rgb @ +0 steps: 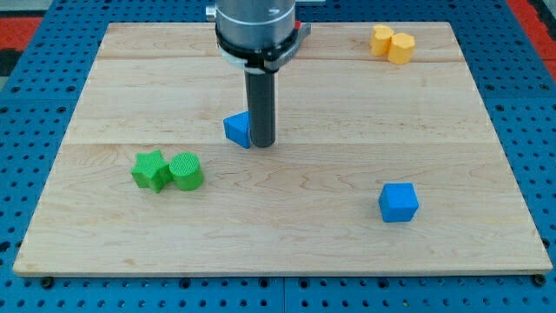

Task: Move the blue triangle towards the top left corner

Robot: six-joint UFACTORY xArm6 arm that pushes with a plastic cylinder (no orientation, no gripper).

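Observation:
The blue triangle (235, 129) lies on the wooden board (347, 113), a little left of the board's middle. My tip (262, 143) stands right against the triangle's right side, touching or nearly touching it. The dark rod rises from there to the arm's round head at the view's top. The board's top left corner is up and to the left of the triangle.
A green star (149, 169) and a green cylinder (186, 170) sit side by side at the lower left. A blue cube (399, 202) sits at the lower right. Two yellow blocks (392, 43) sit together at the top right.

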